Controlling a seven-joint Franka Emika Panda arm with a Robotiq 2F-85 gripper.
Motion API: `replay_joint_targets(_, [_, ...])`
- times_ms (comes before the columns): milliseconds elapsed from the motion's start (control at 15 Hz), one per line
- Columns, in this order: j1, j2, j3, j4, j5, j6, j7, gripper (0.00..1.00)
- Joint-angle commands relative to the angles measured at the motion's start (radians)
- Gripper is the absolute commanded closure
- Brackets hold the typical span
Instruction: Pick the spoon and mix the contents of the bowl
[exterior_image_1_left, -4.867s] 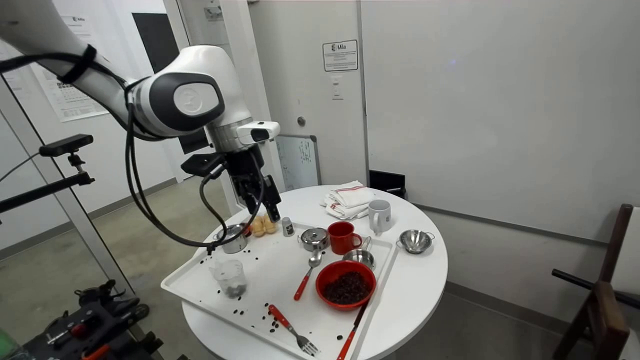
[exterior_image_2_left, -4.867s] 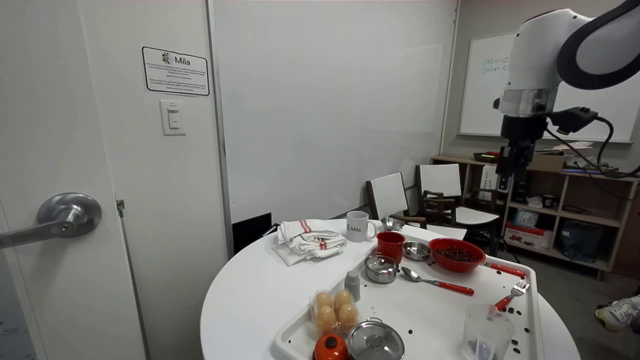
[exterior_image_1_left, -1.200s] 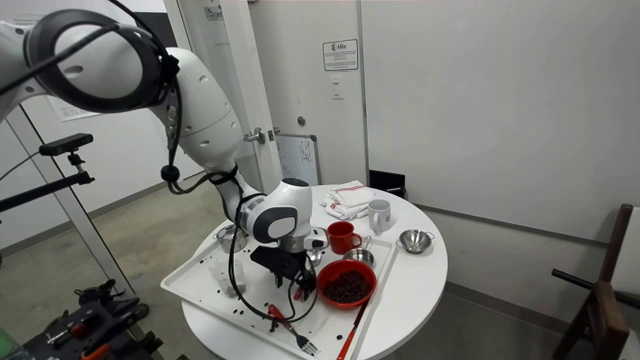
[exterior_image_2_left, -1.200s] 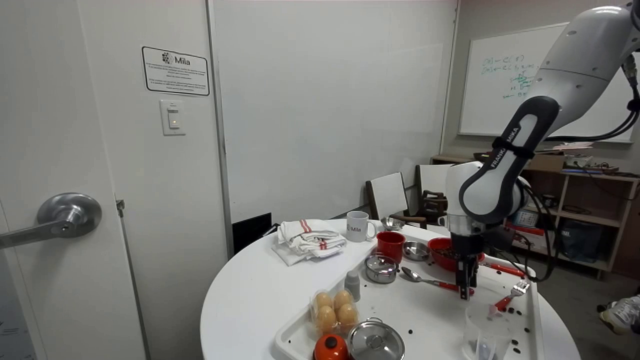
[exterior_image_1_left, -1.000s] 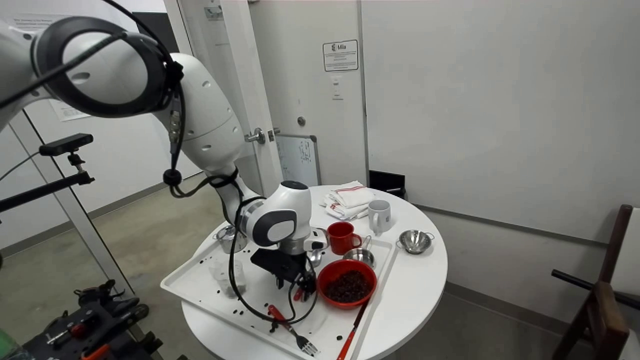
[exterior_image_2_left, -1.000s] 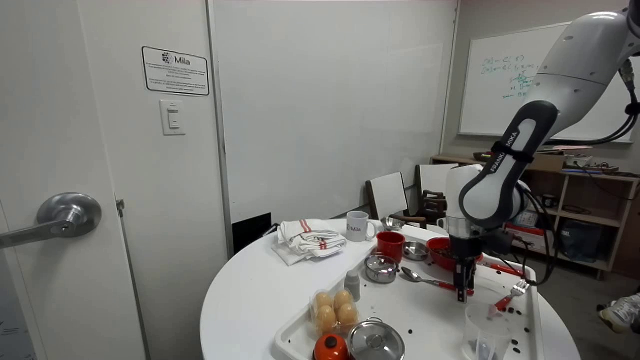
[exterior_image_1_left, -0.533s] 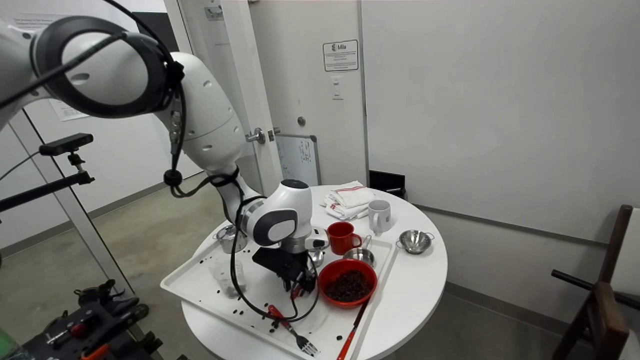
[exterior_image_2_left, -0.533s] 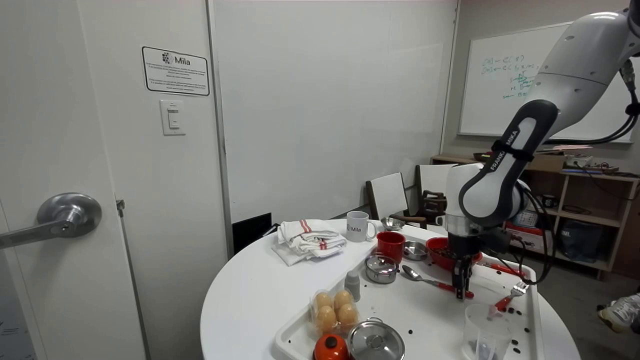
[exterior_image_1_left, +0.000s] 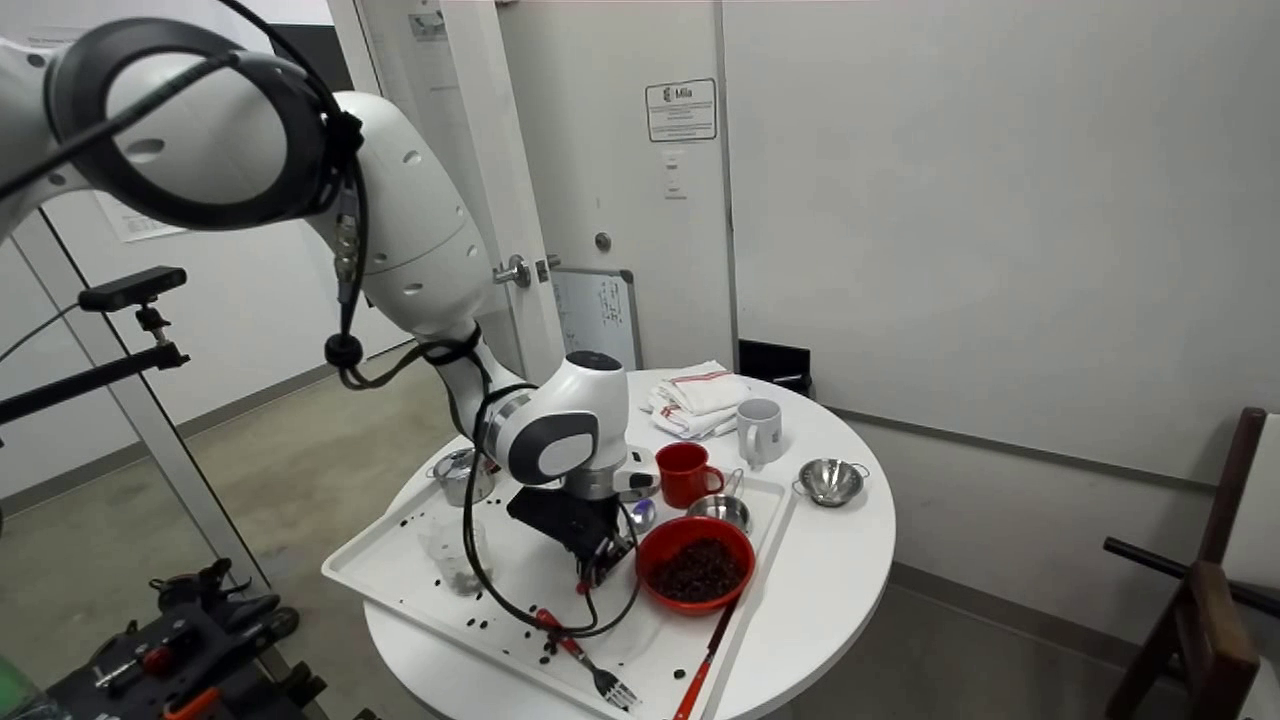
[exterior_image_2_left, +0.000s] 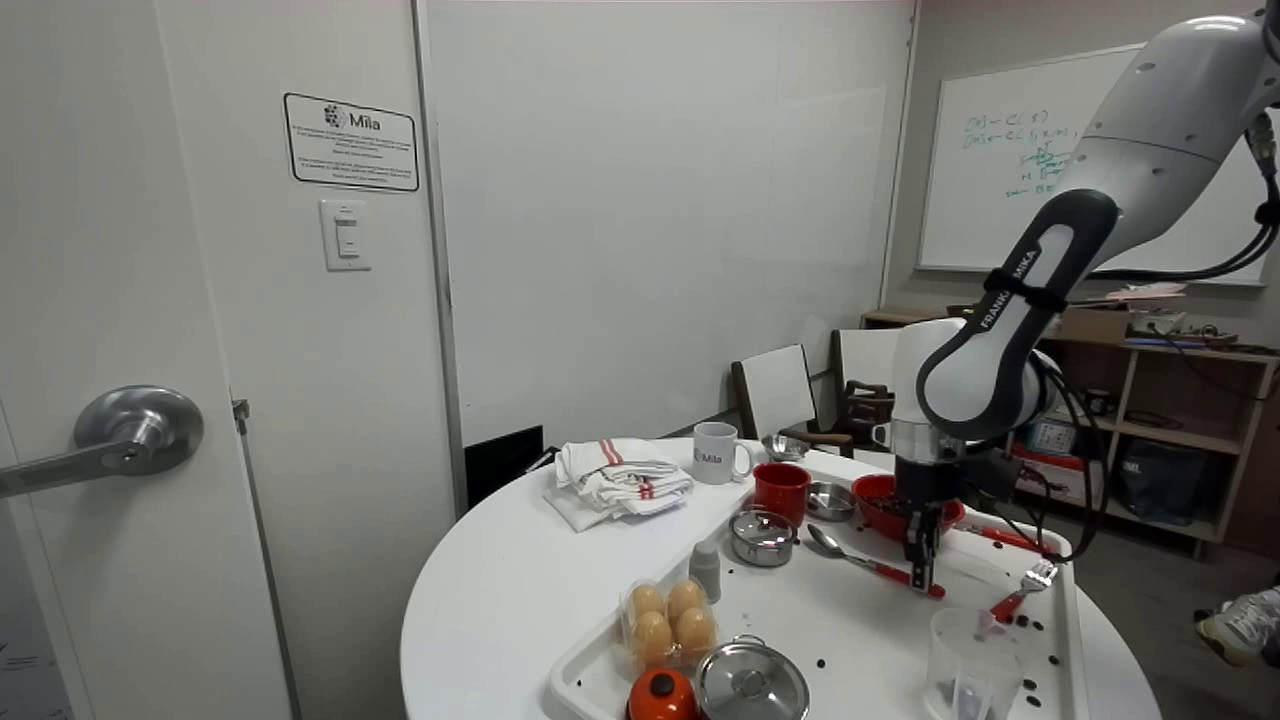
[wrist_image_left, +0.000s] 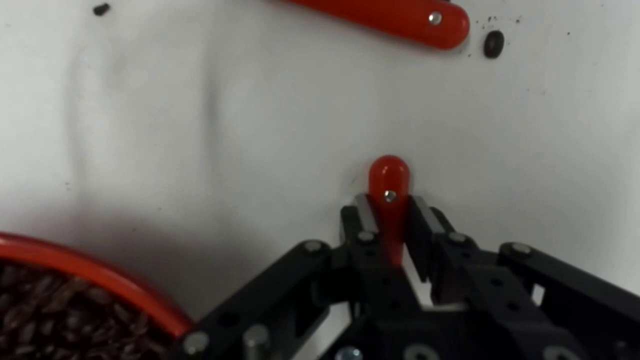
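My arm (exterior_image_1_left: 410, 230) bends low over the tray (exterior_image_1_left: 395, 560), gripper (wrist_image_left: 390, 212) pointing down just beside the red bowl (exterior_image_1_left: 690, 606), fingers (wrist_image_left: 420, 245) pinching the spoon (wrist_image_left: 389, 174) near its handle's end!

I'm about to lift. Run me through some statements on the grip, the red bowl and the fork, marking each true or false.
1. The gripper is closed on the red handle of the spoon. True.
2. The red bowl holds dark pieces. True.
3. The spoon is dipped in the red bowl. False: its metal end is outside the bowl.
4. The fork lies on the white tray. True.
5. The handle's tip is hidden in the wrist view. False: its rounded end shows beyond the fingertips.
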Motion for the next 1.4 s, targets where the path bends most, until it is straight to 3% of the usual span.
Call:
replay_joint_targets(0, [-0.034, -0.051, 0.035, -0.046, 0.042, -0.032, -0.027, 0.92])
replay_joint_targets(333, [-0.040, -0.122, 0.043, -0.100, 0.079, -0.058, -0.009, 0.92])
replay_joint_targets(867, [-0.027, -0.354, 0.014, -0.207, 0.081, -0.122, -0.042, 0.92])
replay_joint_targets(1133, [0.052, -0.403, -0.093, -0.087, 0.012, -0.365, 0.042, 0.92])
replay_joint_targets(1333, [0.126, -0.371, -0.168, 0.064, -0.084, -0.598, 0.136, 0.92])
